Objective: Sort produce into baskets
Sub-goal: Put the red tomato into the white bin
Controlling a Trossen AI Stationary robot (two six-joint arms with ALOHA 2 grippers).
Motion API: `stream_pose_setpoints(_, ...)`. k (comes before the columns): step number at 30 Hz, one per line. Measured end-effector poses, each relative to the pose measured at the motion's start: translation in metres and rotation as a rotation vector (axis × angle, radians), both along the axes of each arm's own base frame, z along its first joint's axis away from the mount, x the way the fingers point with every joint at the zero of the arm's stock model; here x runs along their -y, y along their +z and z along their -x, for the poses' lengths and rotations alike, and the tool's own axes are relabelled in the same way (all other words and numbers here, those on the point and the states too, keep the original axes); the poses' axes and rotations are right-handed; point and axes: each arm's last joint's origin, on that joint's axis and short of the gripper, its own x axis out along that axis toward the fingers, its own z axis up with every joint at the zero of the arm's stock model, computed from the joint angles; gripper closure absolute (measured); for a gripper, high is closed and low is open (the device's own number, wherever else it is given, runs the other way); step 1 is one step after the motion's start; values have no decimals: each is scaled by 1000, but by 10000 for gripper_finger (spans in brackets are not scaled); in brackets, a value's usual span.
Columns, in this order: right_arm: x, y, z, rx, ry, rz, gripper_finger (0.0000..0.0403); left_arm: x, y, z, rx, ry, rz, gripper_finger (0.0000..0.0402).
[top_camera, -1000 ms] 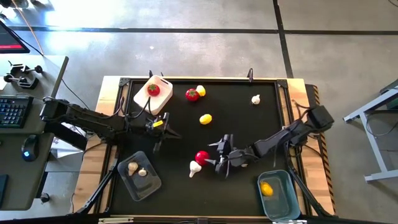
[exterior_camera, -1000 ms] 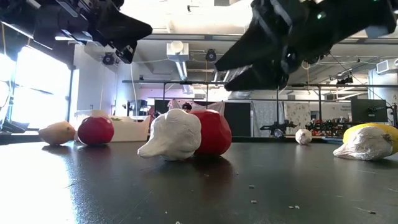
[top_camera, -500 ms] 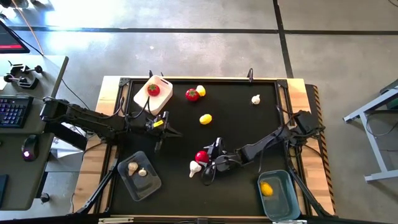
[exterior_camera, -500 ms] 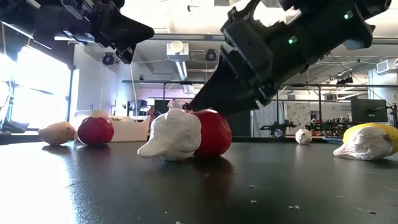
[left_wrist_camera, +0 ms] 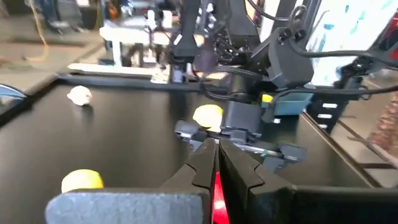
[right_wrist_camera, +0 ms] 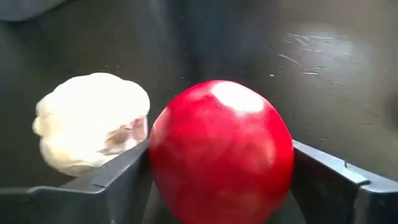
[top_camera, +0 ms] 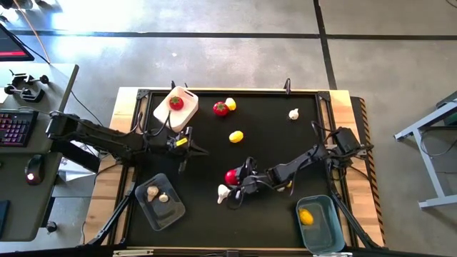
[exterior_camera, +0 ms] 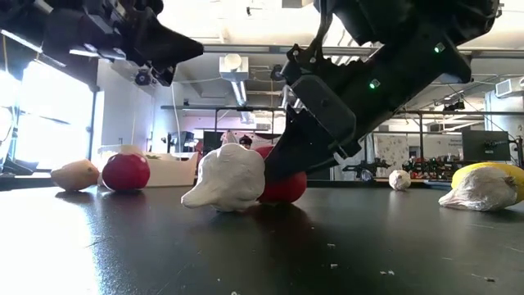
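Note:
My right gripper (top_camera: pixel 237 182) is low on the table near its middle, its fingers around a red tomato (right_wrist_camera: pixel 221 152) that rests on the black mat. A whitish garlic bulb (right_wrist_camera: pixel 90 127) lies right beside it, against the outside of one finger. My left gripper (left_wrist_camera: pixel 214 167) is shut and empty, above the mat's left part (top_camera: pixel 187 146). The white basket (top_camera: pixel 187 118) holds a tomato, the clear greyish basket (top_camera: pixel 171 213) holds two garlic bulbs, and the light blue basket (top_camera: pixel 325 207) holds a lemon. My right gripper has the red tomato between its two fingers, one finger (right_wrist_camera: pixel 121 171) on each of its opposite sides (right_wrist_camera: pixel 163 155). The fingers come slanting down from the table's right side. The tomato's underside (exterior_camera: pixel 282 197) is on the mat.
Loose on the mat: a tomato (top_camera: pixel 221 108) and a lemon (top_camera: pixel 230 104) at the far edge, a lemon (top_camera: pixel 235 136) in the middle, a garlic bulb (top_camera: pixel 293 113) at the far right. The low view shows another garlic bulb (exterior_camera: pixel 477 190) at its right edge.
My right gripper has gone down and toward the table's left edge, from beside the red tomato to around it. The tomato and the garlic bulb beside it have stayed on the mat.

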Motion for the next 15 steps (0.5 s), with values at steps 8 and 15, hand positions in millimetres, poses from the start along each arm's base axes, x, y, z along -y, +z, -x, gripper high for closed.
stream_pose_setpoints(8,22,15,-7,13,57,-52,135,-7,-22,25,173,108,71,396)
stream_pose_setpoints(15,67,31,-26,116,86,-56,136,-10,-4,30,291,160,15,401)
